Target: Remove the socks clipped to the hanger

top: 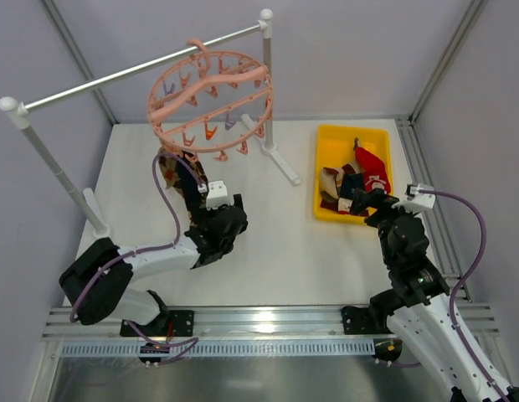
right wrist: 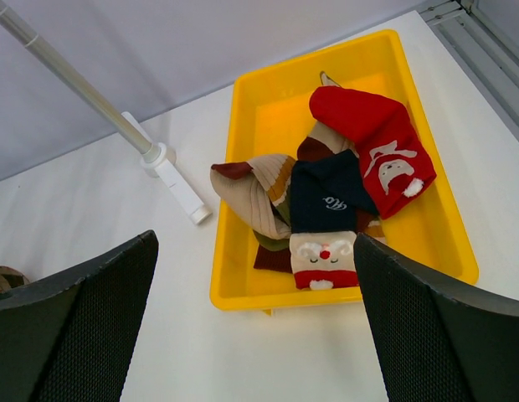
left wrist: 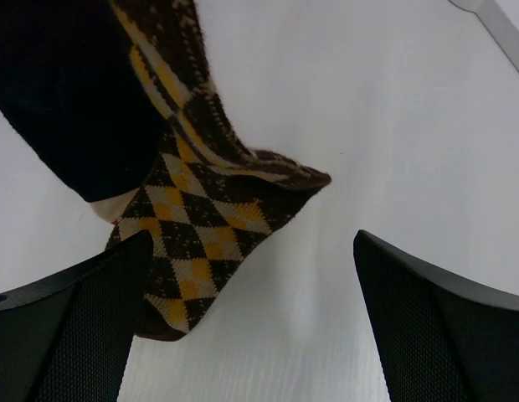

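Gaping left jaws face sock [left wrist: 201, 230] (argyle).

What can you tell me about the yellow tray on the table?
The yellow tray is a rectangular, glossy, plastic-looking bin with low raised walls, lying flat on the white table on the right side. A loose heap of socks, red, navy and tan, lies inside it. The open right pincer hangs above its near end.

Left arm [top: 155, 260] and right arm [top: 435, 327] are both showing white links and chunky black joints. Lilac cables [top: 481, 230] are looping off the wrists. The left gripper [left wrist: 253, 251] is flashing black, mesh-textured fingers [left wrist: 67, 335].
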Motion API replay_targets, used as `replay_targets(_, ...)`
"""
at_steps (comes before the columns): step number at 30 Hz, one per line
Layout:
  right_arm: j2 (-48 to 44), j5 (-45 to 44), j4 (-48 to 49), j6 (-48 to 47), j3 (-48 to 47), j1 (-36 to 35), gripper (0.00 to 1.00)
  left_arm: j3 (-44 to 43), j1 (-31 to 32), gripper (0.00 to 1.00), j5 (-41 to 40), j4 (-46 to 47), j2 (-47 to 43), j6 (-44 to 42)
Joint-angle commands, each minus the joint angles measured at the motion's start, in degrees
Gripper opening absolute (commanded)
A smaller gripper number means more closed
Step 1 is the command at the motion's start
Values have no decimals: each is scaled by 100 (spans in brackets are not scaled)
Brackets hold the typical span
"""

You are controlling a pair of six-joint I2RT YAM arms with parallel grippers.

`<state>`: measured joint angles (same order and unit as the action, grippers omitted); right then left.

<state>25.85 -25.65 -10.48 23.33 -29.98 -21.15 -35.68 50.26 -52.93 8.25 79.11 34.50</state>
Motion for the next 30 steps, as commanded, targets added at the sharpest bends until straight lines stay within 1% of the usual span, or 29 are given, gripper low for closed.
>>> replay_targets(1, -62, 130, 266, 49, -43, 5, 98, -237, -60, 100, -789, 290, 209, 180)
replay_targets(6, -62, 218, 213, 40, -87, 5, 98, -396, -341, 100, -772, 519, 482, 145)
replay_targets(14, -176, 359, 178, 14, -122, 5, 98, -440, -684, 99, -571, 1274, 939, -5)
replay_targets(18, -212, 420, 178, 5, -105, 14, 98, -404, -719, 100, -351, 1845, 1124, -285)
replay_targets(27, -264, 473, 143, -22, -131, 5, 98, -563, -763, 99, -245, 2146, 1396, -523)
replay_targets(28, -282, 482, 125, -22, -140, 5, 98, -580, -789, 97, -218, 2180, 1457, -558)
replay_targets(29, -299, 491, 116, -22, -140, 5, 98, -598, -833, 84, -192, 2198, 1484, -576)
replay_targets(30, -291, 491, 108, -39, -140, 14, 98, -607, -851, 74, -192, 2207, 1519, -576)
